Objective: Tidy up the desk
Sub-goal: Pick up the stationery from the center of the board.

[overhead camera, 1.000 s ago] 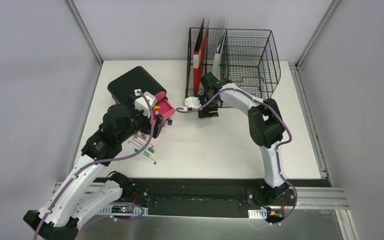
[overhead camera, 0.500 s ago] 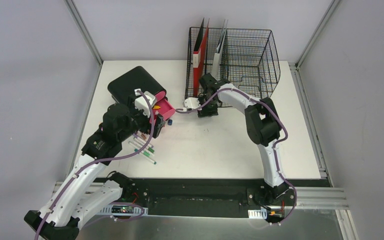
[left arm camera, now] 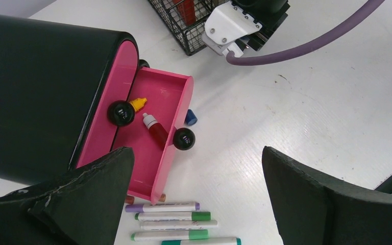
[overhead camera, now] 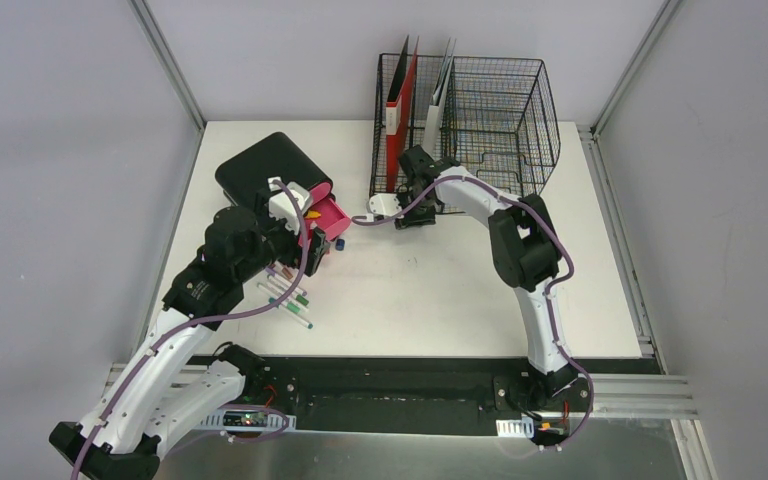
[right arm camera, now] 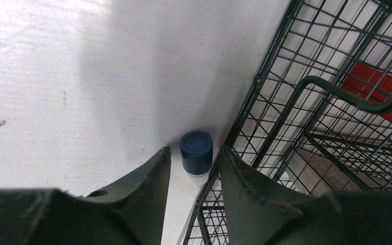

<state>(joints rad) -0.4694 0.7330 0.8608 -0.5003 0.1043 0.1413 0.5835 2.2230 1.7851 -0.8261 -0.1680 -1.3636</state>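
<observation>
R gripper [right arm camera: 195,153] narrowed; desk [overhead camera: 440,290] white, lightly scuffed.

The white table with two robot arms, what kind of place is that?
Probably a robot practice booth made to look like an office desk: plain grey walls, a wire rack holding folders, and markers by a pink drawer.
</observation>
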